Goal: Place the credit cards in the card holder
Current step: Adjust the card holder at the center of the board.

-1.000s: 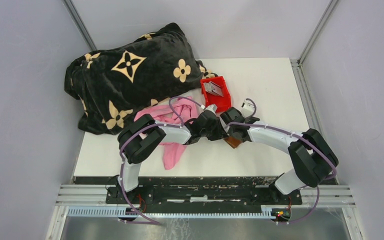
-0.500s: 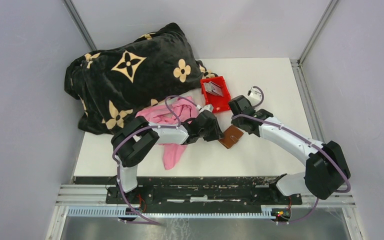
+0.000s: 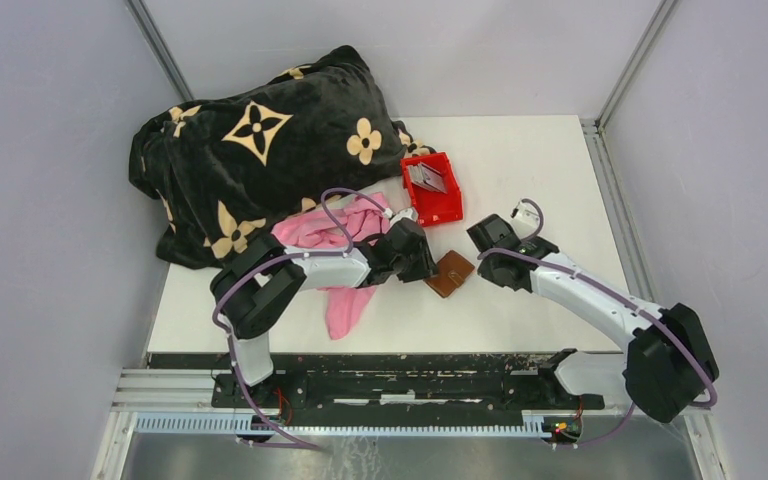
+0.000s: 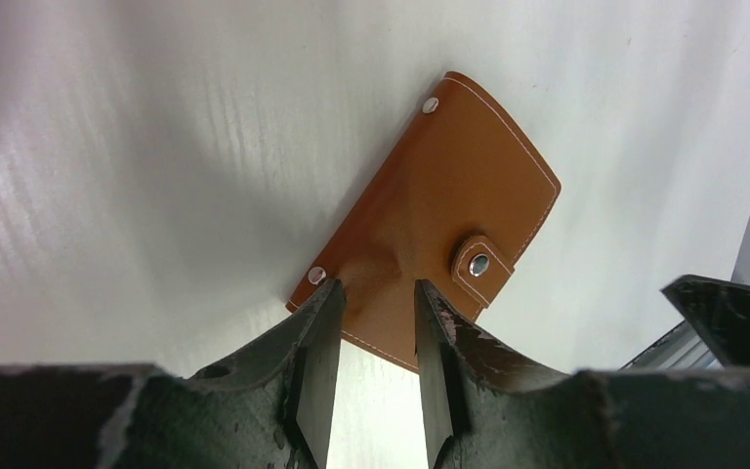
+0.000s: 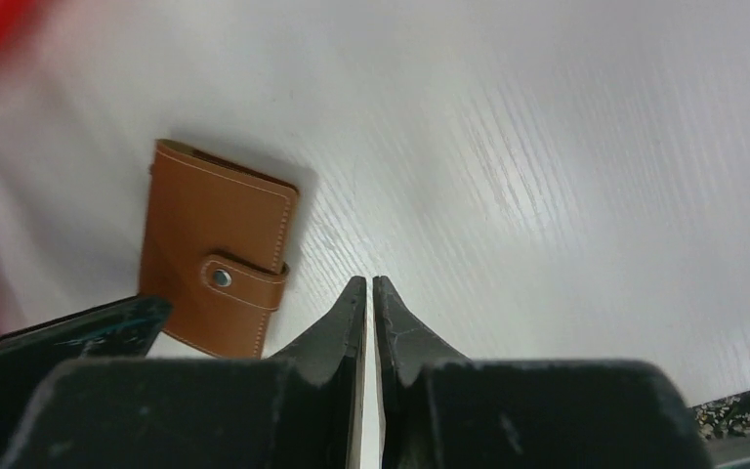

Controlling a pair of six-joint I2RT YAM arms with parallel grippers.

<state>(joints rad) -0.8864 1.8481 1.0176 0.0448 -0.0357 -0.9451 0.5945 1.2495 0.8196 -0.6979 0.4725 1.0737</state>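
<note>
White, faintly grained tabletop [image 3: 540, 170] is filling the middle of the overhead view, with grey walls closing it in. At upper left, I am seeing a plush black blanket [image 3: 260, 150] with cream flower shapes lying bunched up, and a soft pink cloth [image 3: 335, 235] is crumpling just below its right edge. Near centre, the left gripper [image 4: 378, 293] is standing partly open. Its scuffed dark fingers are straddling the near edge of the card holder [image 4: 449, 215] without clamping it. That smooth brown rectangle of stitched leather is lying flat on the table, its tab snapped shut. Just above it in the frame, a red plastic bin [image 3: 442, 210] is holding the thin grey credit cards [image 3: 427, 177]. Right of centre, the right gripper [image 5: 369, 285] is hovering with its tapered fingers almost touching, only a sliver between them, gripping nothing.
</note>
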